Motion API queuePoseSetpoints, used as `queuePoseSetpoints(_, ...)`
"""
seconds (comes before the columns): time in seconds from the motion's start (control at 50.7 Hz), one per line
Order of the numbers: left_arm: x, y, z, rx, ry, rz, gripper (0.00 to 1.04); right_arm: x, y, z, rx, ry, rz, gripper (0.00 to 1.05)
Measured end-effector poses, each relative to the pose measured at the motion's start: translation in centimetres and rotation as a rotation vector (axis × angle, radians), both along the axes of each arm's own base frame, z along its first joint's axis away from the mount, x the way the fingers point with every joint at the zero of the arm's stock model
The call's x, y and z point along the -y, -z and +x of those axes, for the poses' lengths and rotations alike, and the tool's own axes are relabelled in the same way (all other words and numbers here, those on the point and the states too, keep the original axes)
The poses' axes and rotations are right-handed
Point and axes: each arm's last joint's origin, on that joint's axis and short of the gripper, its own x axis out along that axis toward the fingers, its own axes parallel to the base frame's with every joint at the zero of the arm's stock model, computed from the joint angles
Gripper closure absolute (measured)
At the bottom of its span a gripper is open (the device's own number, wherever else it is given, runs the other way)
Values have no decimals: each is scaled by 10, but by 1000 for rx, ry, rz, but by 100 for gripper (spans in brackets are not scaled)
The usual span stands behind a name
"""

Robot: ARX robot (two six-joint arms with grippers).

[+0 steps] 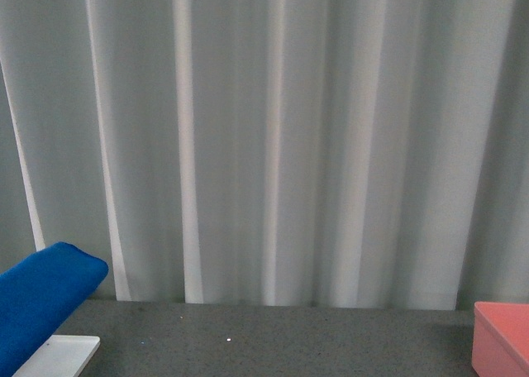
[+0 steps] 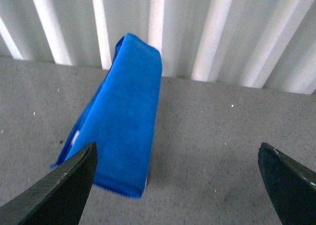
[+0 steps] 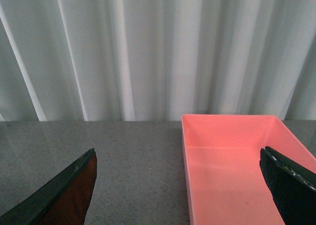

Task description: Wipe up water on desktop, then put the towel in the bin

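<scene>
The royal-blue towel (image 1: pixel 41 298) hangs folded at the front view's lower left, above the dark speckled desktop (image 1: pixel 273 340). In the left wrist view the towel (image 2: pixel 126 121) drapes steeply down toward the desktop (image 2: pixel 222 146), just ahead of one finger. My left gripper (image 2: pixel 177 183) is open with nothing between its fingers. The salmon-pink bin (image 3: pixel 237 166) shows in the right wrist view, empty inside, with my open right gripper (image 3: pixel 177 185) hovering partly over its near side. In the front view only the bin's corner (image 1: pixel 502 337) shows at the lower right. Neither arm appears in the front view.
A white rack base (image 1: pixel 62 354) sits under the towel at the lower left. Pale pleated curtains (image 1: pixel 273 137) close off the far edge of the desktop. No water is discernible on the desktop in these views.
</scene>
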Motion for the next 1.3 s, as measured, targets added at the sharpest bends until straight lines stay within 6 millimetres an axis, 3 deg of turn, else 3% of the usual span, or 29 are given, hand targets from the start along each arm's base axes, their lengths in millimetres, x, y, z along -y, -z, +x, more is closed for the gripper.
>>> queuePoseSetpoints(0.118,-6,-23,60,-42,56,103,7,0,0,0,0,0,0,7)
queuePoseSetpoints(0.315,-8,-22,129,-161,83,209,7,0,0,0,0,0,0,7)
queuePoseSetpoints(0.394,-11,-22,168,-220,59,267,7,0,0,0,0,0,0,7)
queuePoseSetpoints(0.572,-19,-13,210,-330,20,322,7,0,0,0,0,0,0,7)
queuePoseSetpoints(0.769,-29,-6,232,-426,19,350,7,0,0,0,0,0,0,7)
queuePoseSetpoints(1.025,-32,-1,239,-470,72,334,7,0,0,0,0,0,0,7)
queuePoseSetpoints(1.301,-47,23,257,-500,16,351,7,0,0,0,0,0,0,7)
